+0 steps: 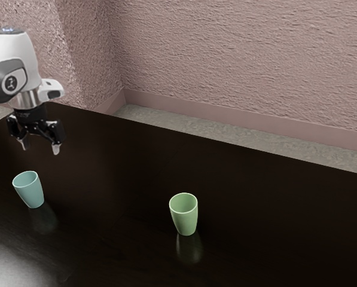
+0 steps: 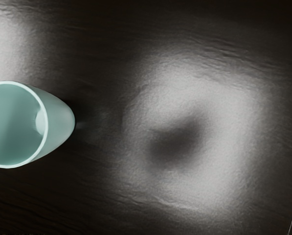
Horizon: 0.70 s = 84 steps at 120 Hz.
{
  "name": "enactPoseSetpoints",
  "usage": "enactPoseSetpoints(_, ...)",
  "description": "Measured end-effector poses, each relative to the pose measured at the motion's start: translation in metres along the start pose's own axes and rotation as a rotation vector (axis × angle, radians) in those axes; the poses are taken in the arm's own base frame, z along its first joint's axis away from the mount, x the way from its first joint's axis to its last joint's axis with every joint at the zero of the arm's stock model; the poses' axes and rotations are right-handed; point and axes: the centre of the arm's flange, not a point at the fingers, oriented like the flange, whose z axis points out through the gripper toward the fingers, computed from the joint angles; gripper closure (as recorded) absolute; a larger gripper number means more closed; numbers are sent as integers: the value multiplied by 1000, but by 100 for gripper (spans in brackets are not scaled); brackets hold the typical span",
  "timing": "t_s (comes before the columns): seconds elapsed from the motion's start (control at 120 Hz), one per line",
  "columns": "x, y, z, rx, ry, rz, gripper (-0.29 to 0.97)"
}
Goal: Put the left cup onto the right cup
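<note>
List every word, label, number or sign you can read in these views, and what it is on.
No text can be read.
On the grey disc of the arm: a small white mark, too small to read.
On the blue cup and the green cup: plain, no print.

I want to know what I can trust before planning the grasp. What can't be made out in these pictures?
- Wrist view: part of the teal cup is cut off by the picture's edge, so its full rim can't be seen.
- Exterior view: the green cup hides its own inside floor behind its near wall.
- Exterior view: the arm is cut off by the left edge.
- Exterior view: the table runs past the lower and right edges.
</note>
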Motion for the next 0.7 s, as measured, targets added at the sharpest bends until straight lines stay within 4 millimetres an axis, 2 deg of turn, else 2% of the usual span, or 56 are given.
enactPoseSetpoints(0.408,-4,-15,6,-4,-37,-24,0)
enactPoseSetpoints(0.575,-8,-23,18,-8,-68,-38,0)
enactPoseSetpoints(0.7,-4,-28,24,-7,-74,-44,0)
